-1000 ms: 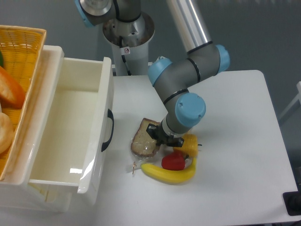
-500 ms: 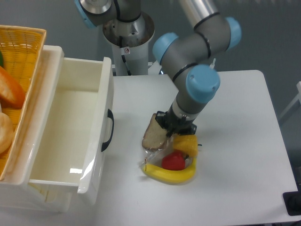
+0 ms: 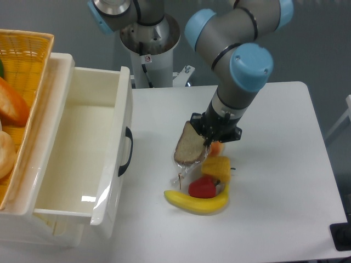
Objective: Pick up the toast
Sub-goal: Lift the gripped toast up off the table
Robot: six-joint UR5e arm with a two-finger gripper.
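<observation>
The flat slice of brown bread with a speckled tan face and darker crust, wrapped in clear plastic, the toast [image 3: 190, 149], hangs tilted above the white desk [image 3: 274, 164], its upper edge caught in the black two-finger gripper [image 3: 210, 138] while a tail of wrapper dangles from its lower end towards the desk. The jaws are pinching that top edge, with most of the slice sticking out below and to the camera's left of them. By my reading the lift is the step in hand, and the slice looks clear of the surface. The next move calls for a straight rise with the pinch held firm, since the grip sits on an edge. Just below lie a yellow banana [image 3: 196, 202], a red pepper-like piece [image 3: 202, 188] and a yellow corn-like piece [image 3: 217, 166].
</observation>
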